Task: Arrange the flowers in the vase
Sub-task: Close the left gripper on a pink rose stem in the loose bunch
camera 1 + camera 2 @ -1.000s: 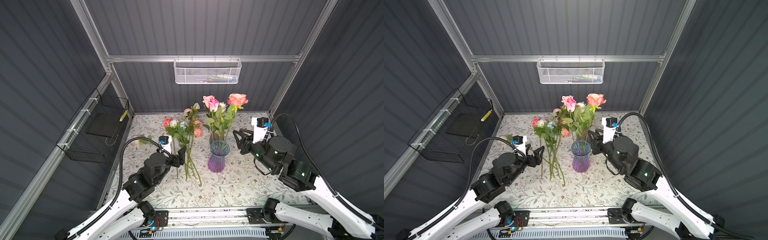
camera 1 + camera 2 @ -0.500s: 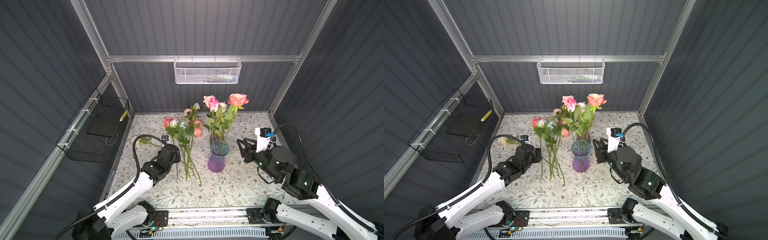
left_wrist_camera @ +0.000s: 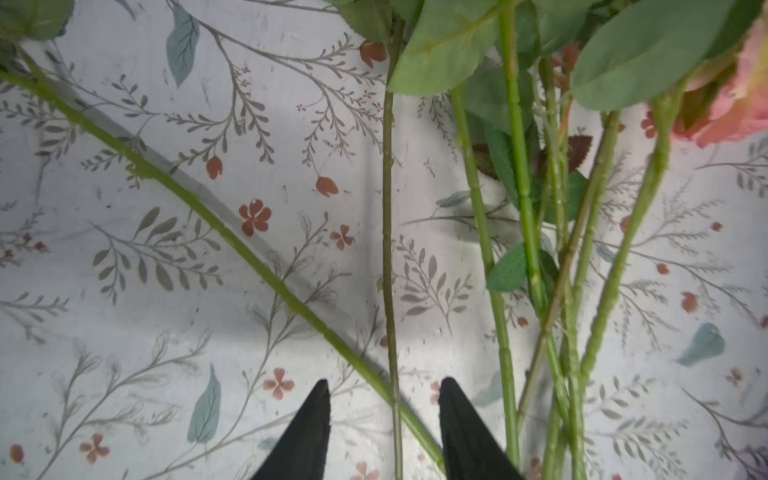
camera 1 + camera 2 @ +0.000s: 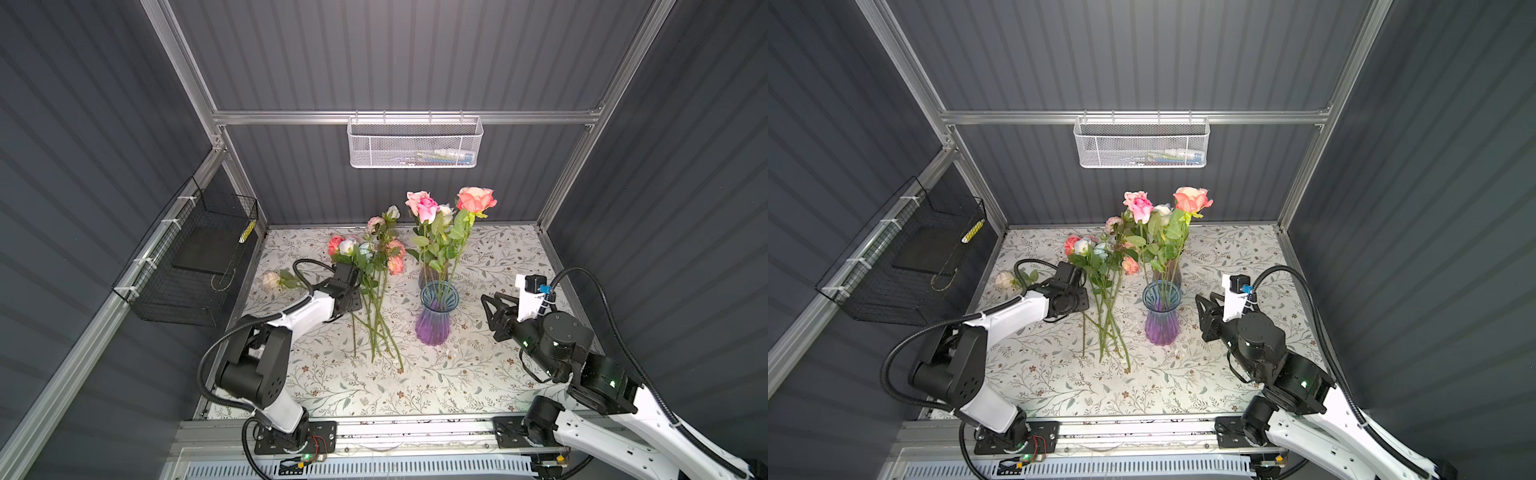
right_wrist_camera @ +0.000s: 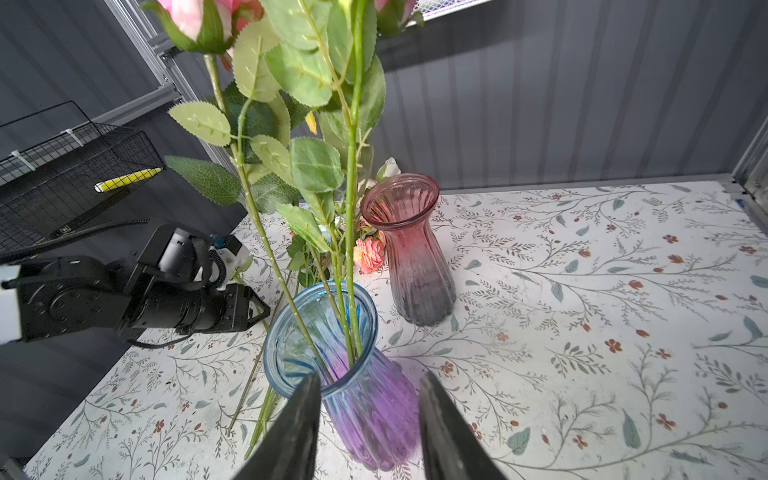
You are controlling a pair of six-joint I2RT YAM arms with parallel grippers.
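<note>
Left wrist view shows what both top views hide. The left claw (image 3: 384,392) stands released, its two black tips apart, and two green stems (image 3: 388,249) cross in the gap. I cannot tell whether either stem touches a tip. Beside them, more stems of the loose flowers (image 3: 519,187) fan across the printed counter (image 3: 166,291) under broad leaves.

In both top views a black wire basket (image 4: 187,270) hangs on the wall at 9 o'clock. Just inside that edge of the counter lies a single pale rose (image 4: 271,279), behind the left arm. The loose flowers lie at about 11 o'clock of centre, with coral, white and pink blooms toward 12 and cut ends toward 6. The cut ends stop well short of the front rail.

The blue-to-purple vase (image 4: 434,320) stands upright just toward 3 o'clock of centre. It holds the tall roses (image 4: 440,232) in pink, white and coral, which rise well above its rim.

The right wrist view alone shows the pink vase (image 5: 411,249) whole. It stands upright at 12 o'clock of the blue-to-purple vase, near it but not touching. In the top views leaves cover most of it.

At 3 o'clock of the blue-to-purple vase the right claw (image 4: 488,303) hangs released and holds nothing, with a strip of counter between them. More open counter runs from there to the frame at 3 o'clock.
</note>
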